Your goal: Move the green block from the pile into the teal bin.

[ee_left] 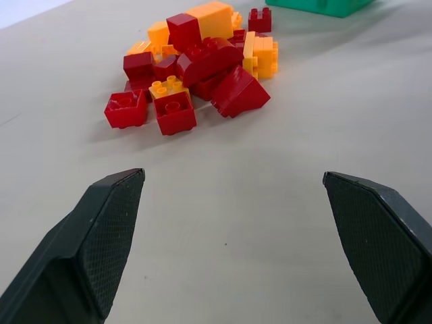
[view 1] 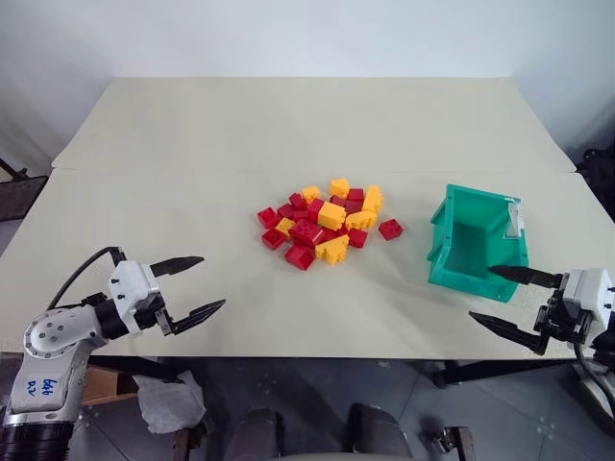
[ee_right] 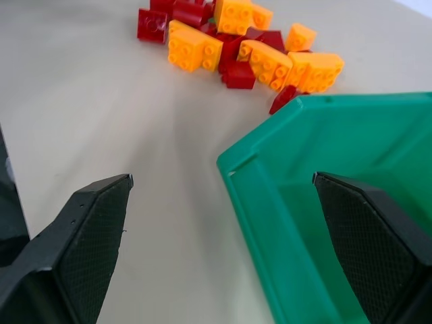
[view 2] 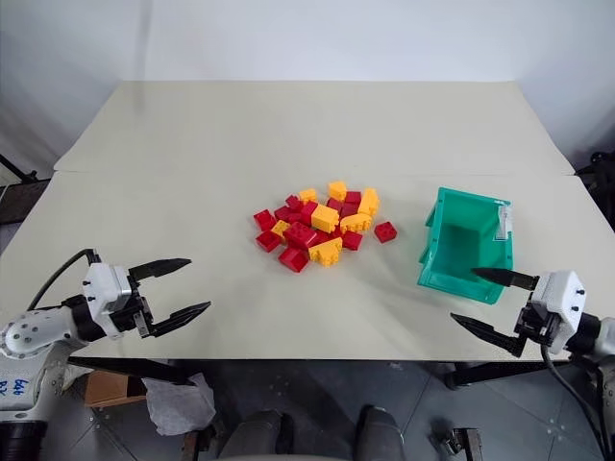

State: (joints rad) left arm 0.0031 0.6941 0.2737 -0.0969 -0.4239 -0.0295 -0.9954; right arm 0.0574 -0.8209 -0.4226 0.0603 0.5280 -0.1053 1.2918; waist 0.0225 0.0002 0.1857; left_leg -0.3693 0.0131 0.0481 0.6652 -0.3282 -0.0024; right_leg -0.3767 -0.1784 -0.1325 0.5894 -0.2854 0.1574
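Note:
The pile of red and yellow studded bricks lies at the table's middle, with one red brick loose at its right. The green block is hidden; I see no green among the bricks. The teal bin stands to the right of the pile and looks empty inside. My left gripper hovers open near the front left of the table, pointing toward the pile. My right gripper hangs open just in front of the bin, holding nothing.
The table's front edge runs just below both grippers. A seam crosses the table behind the pile, with bare tabletop beyond it. A crumpled white cloth lies on the floor under the front left.

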